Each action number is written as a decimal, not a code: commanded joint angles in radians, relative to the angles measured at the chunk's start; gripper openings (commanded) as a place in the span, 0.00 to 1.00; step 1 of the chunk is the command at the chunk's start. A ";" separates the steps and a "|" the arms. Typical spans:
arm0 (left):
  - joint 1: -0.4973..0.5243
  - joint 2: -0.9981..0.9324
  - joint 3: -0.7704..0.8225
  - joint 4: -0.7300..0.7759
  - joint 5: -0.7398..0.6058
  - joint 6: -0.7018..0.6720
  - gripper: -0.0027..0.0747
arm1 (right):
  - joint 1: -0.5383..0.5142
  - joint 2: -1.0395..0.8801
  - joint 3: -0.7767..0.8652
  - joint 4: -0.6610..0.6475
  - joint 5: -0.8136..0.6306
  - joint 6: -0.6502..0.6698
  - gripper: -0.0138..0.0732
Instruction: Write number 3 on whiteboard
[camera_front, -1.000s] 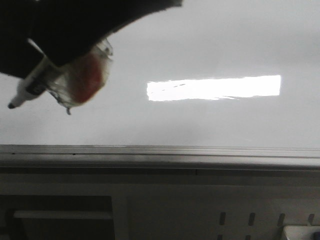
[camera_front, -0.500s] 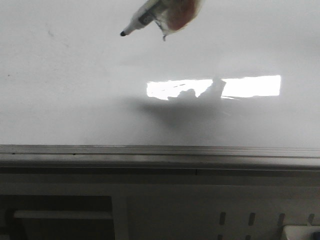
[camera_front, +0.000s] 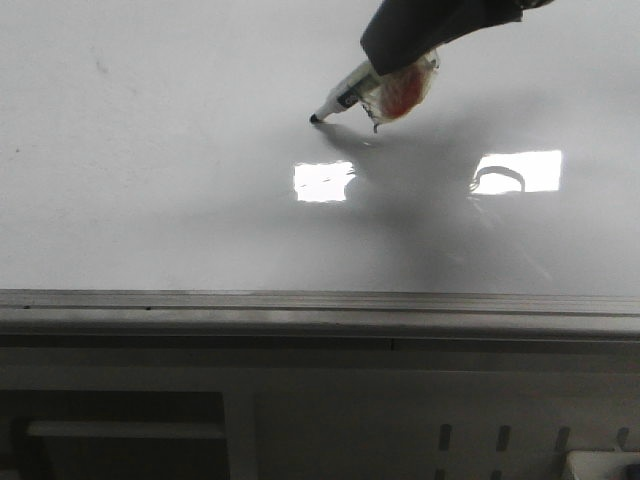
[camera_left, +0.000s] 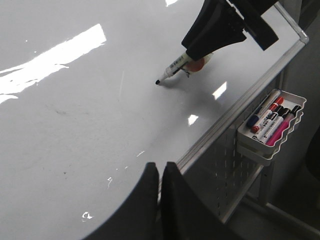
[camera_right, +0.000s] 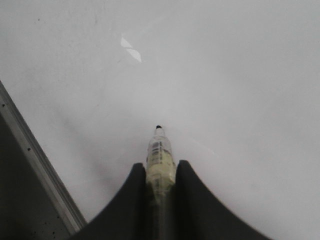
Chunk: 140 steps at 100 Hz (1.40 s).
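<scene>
The whiteboard (camera_front: 150, 200) is a glossy white-grey board with a grey metal edge rail (camera_front: 320, 305); it also shows in the left wrist view (camera_left: 75, 100) and the right wrist view (camera_right: 225, 75). No marker line of the number 3 shows on it. My right gripper (camera_right: 160, 167) is shut on a black-tipped marker (camera_right: 160, 150), also seen in the front view (camera_front: 345, 100) and the left wrist view (camera_left: 172, 69). The marker's tip (camera_front: 314, 119) is at or just above the board. My left gripper (camera_left: 160, 170) is shut and empty, over the board's edge.
A white tray (camera_left: 272, 127) with several spare markers hangs on the perforated panel below the board's rail. Bright glare patches (camera_front: 323, 181) lie on the board near the marker's shadow. Small grey specks (camera_front: 100, 66) mark the board at the far left.
My right arm with the marker has swung from the left to the upper middle, then come down and to the right. Its tip is now close to the board and its shadow covers the glare.
</scene>
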<state>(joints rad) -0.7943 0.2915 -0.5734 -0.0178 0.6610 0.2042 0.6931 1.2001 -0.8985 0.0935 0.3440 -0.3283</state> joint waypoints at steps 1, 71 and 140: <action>-0.005 0.008 -0.027 0.000 -0.090 -0.014 0.01 | -0.017 -0.005 -0.025 -0.008 -0.050 -0.006 0.11; -0.005 0.008 -0.027 0.000 -0.103 -0.014 0.01 | -0.093 -0.027 0.015 0.064 0.111 0.010 0.11; -0.005 0.008 -0.027 0.006 -0.134 -0.014 0.01 | -0.199 -0.099 0.071 0.063 0.217 0.015 0.11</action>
<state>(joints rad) -0.7943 0.2915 -0.5733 -0.0141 0.6125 0.2029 0.5220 1.1212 -0.8457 0.2410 0.5629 -0.3157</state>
